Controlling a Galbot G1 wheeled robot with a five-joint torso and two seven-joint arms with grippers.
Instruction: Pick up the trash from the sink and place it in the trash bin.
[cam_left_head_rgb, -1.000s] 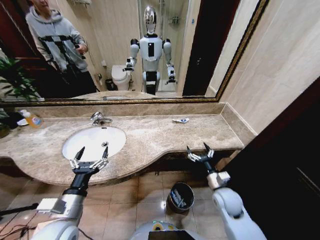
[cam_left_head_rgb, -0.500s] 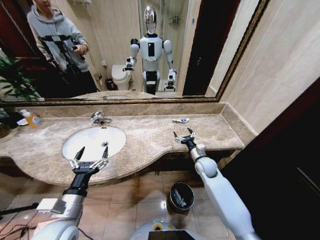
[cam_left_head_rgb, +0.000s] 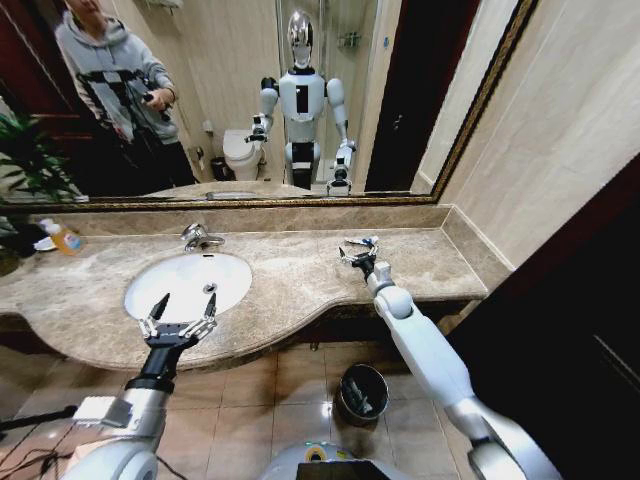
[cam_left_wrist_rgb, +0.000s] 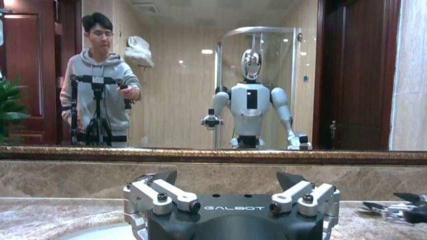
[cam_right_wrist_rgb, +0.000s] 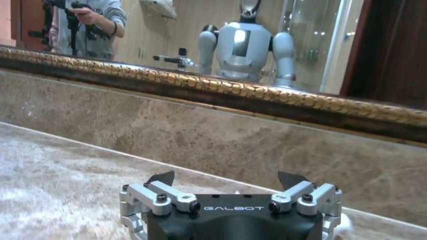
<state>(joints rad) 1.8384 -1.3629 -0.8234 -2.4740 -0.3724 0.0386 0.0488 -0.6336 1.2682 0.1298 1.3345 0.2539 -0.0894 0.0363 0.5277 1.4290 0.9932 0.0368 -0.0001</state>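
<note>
While left tool (cam_left_head_rgb: 180, 318) idles, trash (cam_left_head_rgb: 365, 241) lies below right tool (cam_left_head_rgb: 357, 250) tips.

The scene is lit evenly and fairly brightly from above, with a warm cast thrown across the beige walls. Small ceiling lamps are reflected in the mirror (cam_left_wrist_rgb: 200, 75). A bright glare spot is seen on the glossy floor tiles (cam_left_head_rgb: 327, 408) beside the trash bin (cam_left_head_rgb: 361, 392). Soft shadow is cast under the counter edge. Straight lines are bent toward the edges of the head view. Foreground stone is blurred in the right wrist view.
</note>
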